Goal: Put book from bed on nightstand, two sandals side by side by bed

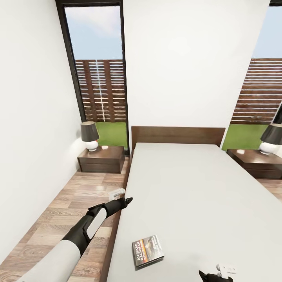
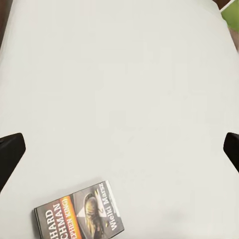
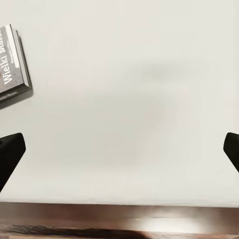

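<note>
The book (image 1: 148, 250) lies flat on the off-white bed (image 1: 196, 188), near its foot and left edge. My left gripper (image 1: 125, 201) hovers over the bed's left edge, up the bed from the book. In the left wrist view its fingers stand wide apart, open and empty, with the book (image 2: 79, 215) below them. My right gripper (image 1: 215, 276) is low at the bed's foot, to the right of the book, open and empty. The right wrist view has the book (image 3: 12, 64) off to one side. Dark nightstands (image 1: 101, 158) (image 1: 258, 161) flank the headboard. The sandals are out of view.
A lamp (image 1: 90, 135) stands on the left nightstand and another lamp (image 1: 272, 139) on the right one. A strip of wood-plank floor (image 1: 70, 203) runs between the bed and the left wall. The dark bed frame (image 3: 119, 216) edges the mattress. Tall windows flank the bed.
</note>
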